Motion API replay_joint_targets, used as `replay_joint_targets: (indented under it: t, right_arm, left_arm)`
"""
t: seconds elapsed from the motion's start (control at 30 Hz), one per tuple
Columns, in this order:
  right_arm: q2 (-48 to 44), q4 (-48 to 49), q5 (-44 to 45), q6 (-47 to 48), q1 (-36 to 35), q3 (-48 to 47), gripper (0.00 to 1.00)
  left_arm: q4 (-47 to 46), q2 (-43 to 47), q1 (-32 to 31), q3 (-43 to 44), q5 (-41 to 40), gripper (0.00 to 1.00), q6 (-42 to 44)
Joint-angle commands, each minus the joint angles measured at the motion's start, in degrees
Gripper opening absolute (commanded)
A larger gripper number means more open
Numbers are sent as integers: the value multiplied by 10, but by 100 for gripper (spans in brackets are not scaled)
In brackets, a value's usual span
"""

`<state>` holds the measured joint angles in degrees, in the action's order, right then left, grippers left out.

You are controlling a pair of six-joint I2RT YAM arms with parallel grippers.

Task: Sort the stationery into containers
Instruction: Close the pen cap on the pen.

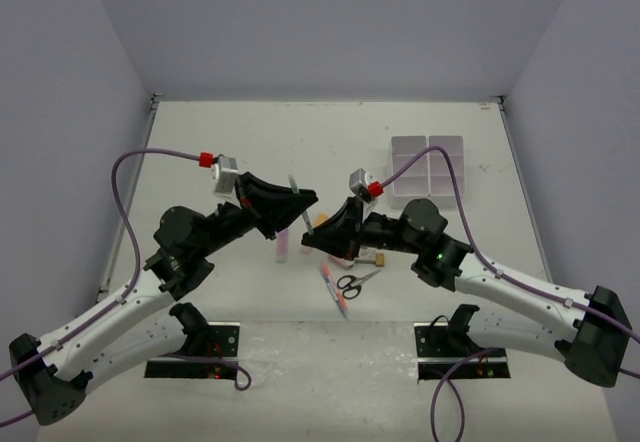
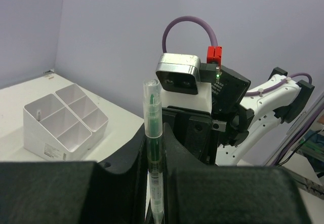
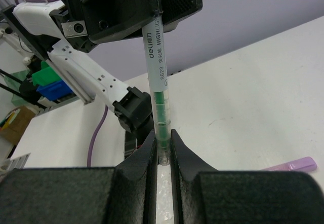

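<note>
Pen (image 3: 158, 67), clear-barrelled with green core and printed white label, rises through mid-frame, pinched by left gripper (image 2: 154, 143) and right gripper (image 3: 162, 145).

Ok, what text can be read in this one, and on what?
"deli": on the barrel of the green highlighter, right wrist view.
"HIGHLIG": same barrel, the rest hidden.
"S623": same barrel; the characters beside it are too small.
On the white organiser box, a sticker: too small to read.
</note>
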<state>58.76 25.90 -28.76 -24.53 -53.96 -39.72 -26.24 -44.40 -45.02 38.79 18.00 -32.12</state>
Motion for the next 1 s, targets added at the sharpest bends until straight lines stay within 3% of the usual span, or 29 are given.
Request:
replay_joint_targets:
  t: [0.0, 0.3, 0.97]
  right_arm:
    - [-19, 42, 23, 2, -4, -43, 0]
    - [-14, 45, 42, 26, -2, -99, 0]
    - [27, 14, 9, 50, 39, -226, 0]
  left_arm:
    - [4, -13, 3, -27, 19, 0, -3]
    - [-43, -10, -5, -108, 24, 0, -48]
    - [-45, -18, -48, -163, -4, 0, -55]
